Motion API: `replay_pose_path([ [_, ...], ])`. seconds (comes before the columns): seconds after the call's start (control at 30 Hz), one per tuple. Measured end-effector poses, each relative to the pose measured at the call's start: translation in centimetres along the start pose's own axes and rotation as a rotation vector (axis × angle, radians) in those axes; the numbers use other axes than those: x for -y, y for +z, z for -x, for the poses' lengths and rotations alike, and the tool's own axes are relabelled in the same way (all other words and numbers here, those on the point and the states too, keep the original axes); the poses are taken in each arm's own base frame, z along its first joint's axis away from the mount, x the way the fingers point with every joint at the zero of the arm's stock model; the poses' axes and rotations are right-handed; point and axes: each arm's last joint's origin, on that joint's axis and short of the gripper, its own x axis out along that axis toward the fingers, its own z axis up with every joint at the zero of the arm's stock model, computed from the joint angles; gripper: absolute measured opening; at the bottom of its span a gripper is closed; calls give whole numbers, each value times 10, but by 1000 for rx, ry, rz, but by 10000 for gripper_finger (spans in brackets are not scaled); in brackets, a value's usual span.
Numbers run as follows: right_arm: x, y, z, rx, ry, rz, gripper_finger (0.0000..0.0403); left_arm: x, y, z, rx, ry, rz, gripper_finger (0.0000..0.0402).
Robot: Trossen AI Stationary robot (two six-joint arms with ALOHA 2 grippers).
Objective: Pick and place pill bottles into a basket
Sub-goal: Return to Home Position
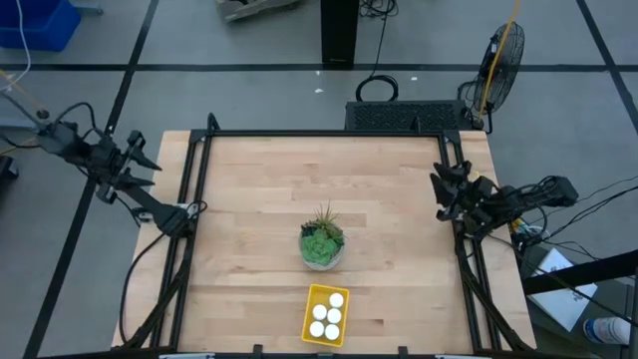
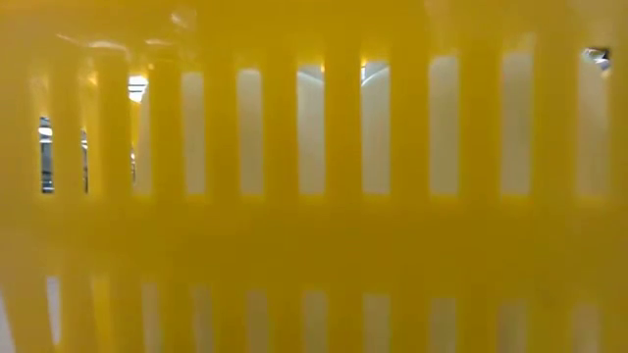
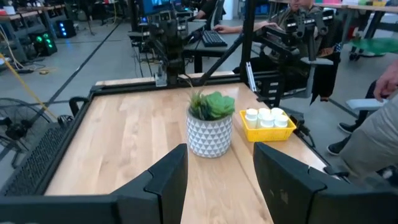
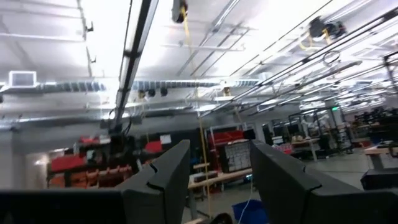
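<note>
Several small white pill bottles (image 1: 333, 315) stand upright inside the yellow basket (image 1: 319, 295), which rests on the table near its near edge. The bottles (image 3: 266, 116) and the basket (image 3: 267, 132) also show in the left wrist view. In the low view the basket's slatted wall (image 2: 314, 255) fills the picture, with the bottles (image 2: 312, 127) pale behind the slats. My left gripper (image 1: 148, 160) is open and empty beyond the table's left edge; its fingers (image 3: 221, 180) point across the table. My right gripper (image 1: 441, 189) is open and empty at the table's right edge, pointing up at the ceiling (image 4: 221, 180).
A green plant in a white patterned pot (image 1: 322, 242) stands mid-table, just beyond the basket; it also shows in the left wrist view (image 3: 210, 127). A black frame (image 1: 319, 133) borders the wooden table. A person's sleeve (image 3: 379, 134) shows beyond the table's near edge.
</note>
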Motion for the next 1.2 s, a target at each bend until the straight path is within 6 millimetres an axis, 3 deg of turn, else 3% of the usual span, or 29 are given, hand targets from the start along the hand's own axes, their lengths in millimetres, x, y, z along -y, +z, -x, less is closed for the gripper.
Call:
replay_pose_path([
  [0.17,9,10,4,65,-49,-29,160,-1,-24,-3,3,-4,14,186],
  [0.4,20,19,9,147,-110,-56,160,7,-28,-16,-36,6,-9,186],
  [0.63,22,8,11,132,-149,-14,162,14,-28,-37,-12,8,10,186],
  [0.97,22,2,10,75,-179,27,162,29,-26,-83,112,-4,51,186],
  [1.2,22,2,10,71,-183,33,161,41,-42,-127,162,-13,111,186],
])
